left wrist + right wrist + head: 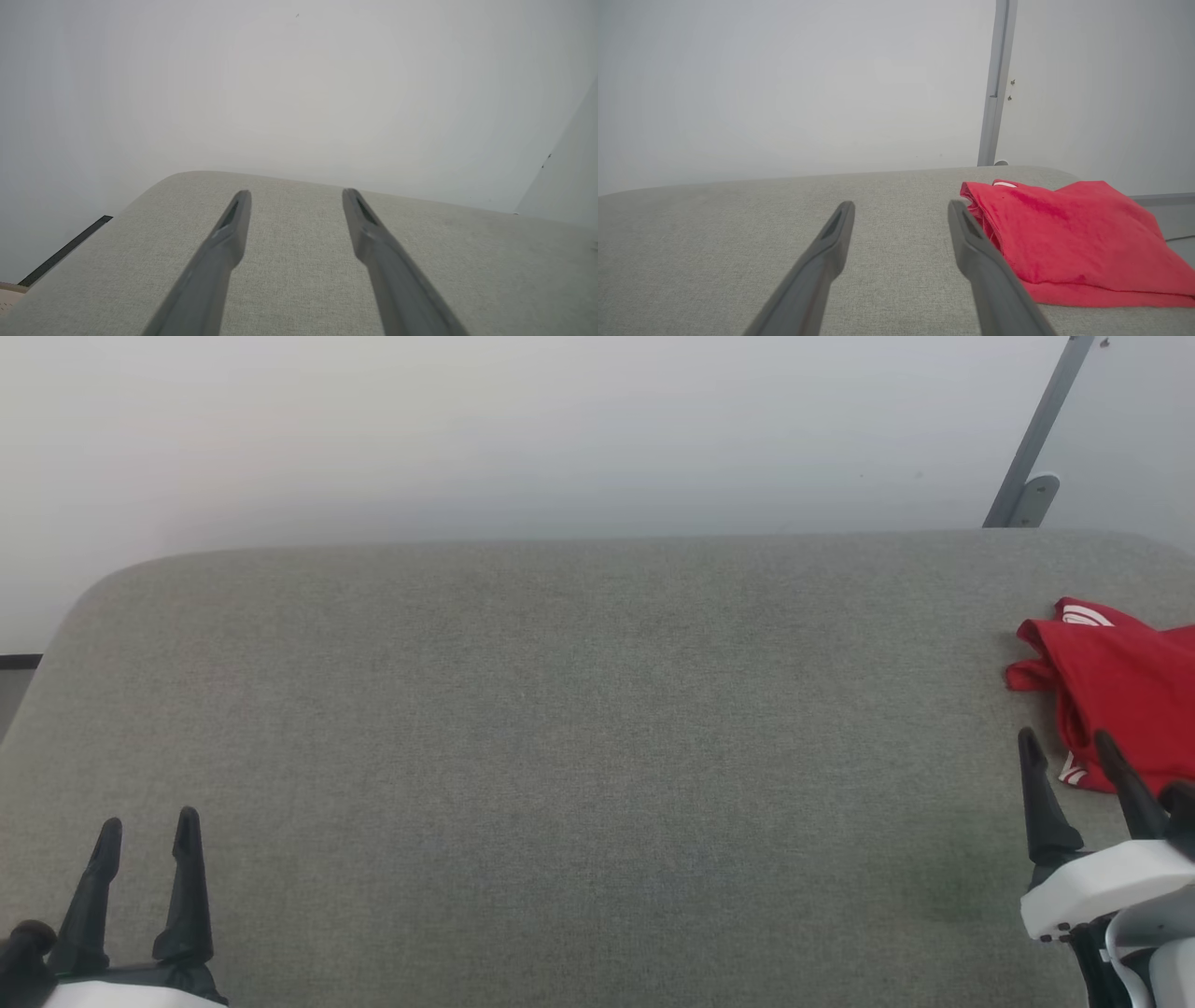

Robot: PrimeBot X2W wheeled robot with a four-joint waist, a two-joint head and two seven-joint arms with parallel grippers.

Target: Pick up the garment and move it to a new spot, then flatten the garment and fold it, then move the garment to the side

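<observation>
Garment [1116,686]: loosely folded red cloth at far right of the grey padded surface [560,728], cut by the head view's edge (striped trim peeks out in two spots). Right gripper [1066,737]: fingers apart, empty, just near-side of the cloth. In the right wrist view the cloth lies just beside one finger; contact not discernible. Left gripper [150,818]: fingers apart, empty, well apart from the garment.

Surface [560,756] open left, centre; garment [1120,681] loosely folded at right, possibly overhanging.
</observation>
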